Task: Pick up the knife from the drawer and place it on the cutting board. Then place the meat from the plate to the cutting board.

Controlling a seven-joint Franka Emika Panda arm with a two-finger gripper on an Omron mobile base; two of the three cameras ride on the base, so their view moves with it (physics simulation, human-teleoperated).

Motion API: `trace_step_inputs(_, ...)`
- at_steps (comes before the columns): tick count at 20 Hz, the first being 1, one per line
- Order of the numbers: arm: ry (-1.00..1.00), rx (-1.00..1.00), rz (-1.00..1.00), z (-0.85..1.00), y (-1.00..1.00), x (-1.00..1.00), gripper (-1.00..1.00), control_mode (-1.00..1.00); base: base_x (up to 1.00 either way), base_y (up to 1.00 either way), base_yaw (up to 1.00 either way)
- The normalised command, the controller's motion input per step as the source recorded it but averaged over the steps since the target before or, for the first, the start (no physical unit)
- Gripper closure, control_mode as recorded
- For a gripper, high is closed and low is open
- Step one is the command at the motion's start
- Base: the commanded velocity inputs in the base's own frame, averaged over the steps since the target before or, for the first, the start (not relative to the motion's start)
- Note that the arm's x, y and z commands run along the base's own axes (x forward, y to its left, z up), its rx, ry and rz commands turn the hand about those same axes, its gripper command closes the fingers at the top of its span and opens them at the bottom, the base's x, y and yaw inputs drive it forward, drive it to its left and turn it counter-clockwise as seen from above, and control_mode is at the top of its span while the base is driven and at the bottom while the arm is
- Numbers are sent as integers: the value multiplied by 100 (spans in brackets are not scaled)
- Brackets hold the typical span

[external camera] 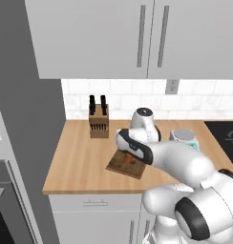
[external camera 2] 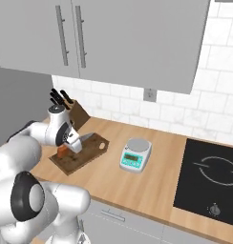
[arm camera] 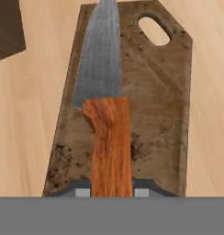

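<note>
Orange-brown wooden handle of the small grey-bladed knife sits clamped between the gripper fingertips — jaws closed tight on it. Knife is over the brown rectangular wooden cutting board, blade toward the end with the oval hole; contact with board can't be told. Board lies on the light wooden countertop, near the wooden knife block.
</note>
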Motion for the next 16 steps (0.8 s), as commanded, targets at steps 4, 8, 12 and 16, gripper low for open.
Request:
trace_step_inputs(4,12,-1,0,-16,12,30,100,-100,0,0,0)
trace_step_inputs(8,7,-1,0,-18,1,29,100,-100,0,0,0)
trace_step_inputs(12,1,-1,0,-23,0,32,100,-100,0,0,0)
trace_step_inputs(16,0,-2,0,-30,0,28,100,-100,0,0,0)
